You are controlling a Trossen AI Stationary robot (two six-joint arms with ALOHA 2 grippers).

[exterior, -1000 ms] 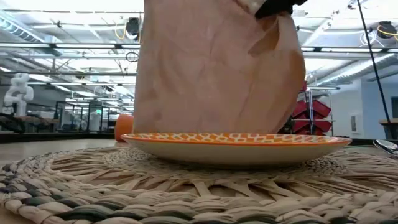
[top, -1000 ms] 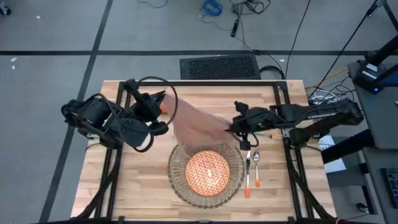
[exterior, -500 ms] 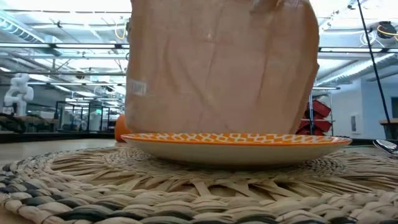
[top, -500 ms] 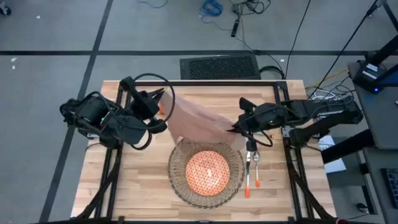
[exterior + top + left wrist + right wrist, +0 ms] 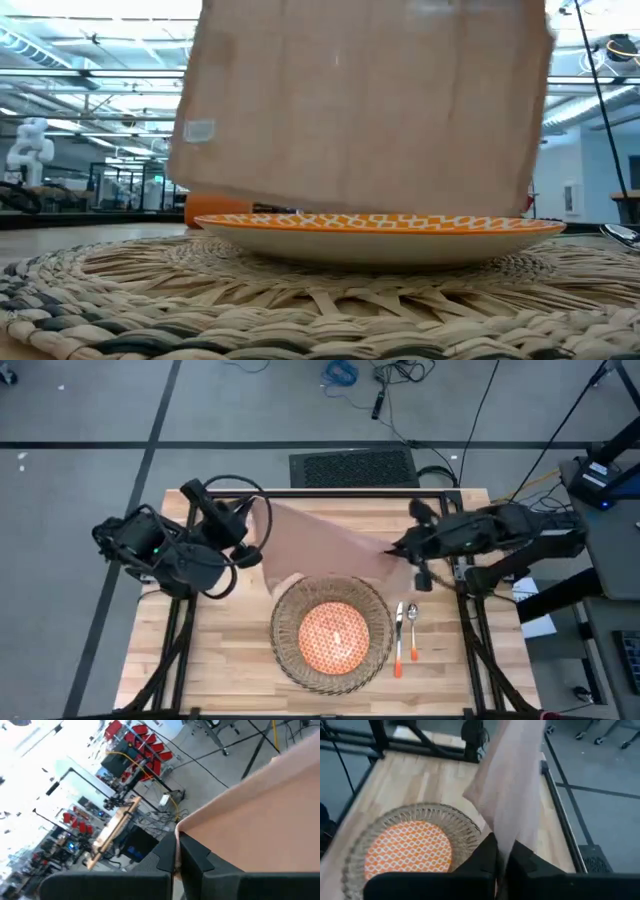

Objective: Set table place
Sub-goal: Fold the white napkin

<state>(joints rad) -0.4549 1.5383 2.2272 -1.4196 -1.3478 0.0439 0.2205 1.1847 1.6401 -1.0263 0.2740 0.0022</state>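
While the napkin [image 5: 325, 545] hung stretched above the surface [image 5: 225, 650], behind the plate [image 5: 335, 637] on its placemat [image 5: 285, 650], the left pincer [image 5: 256, 520] pinched one corner and the right pincer [image 5: 398, 547] pinched the opposite one

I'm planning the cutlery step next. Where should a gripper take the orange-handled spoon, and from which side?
Grip the spoon mid-handle, coming straight down from above. It lies flat on the table, right of the placemat, closely beside the knife, so the fingers should close across the narrow handle; the gap between them looks tight.
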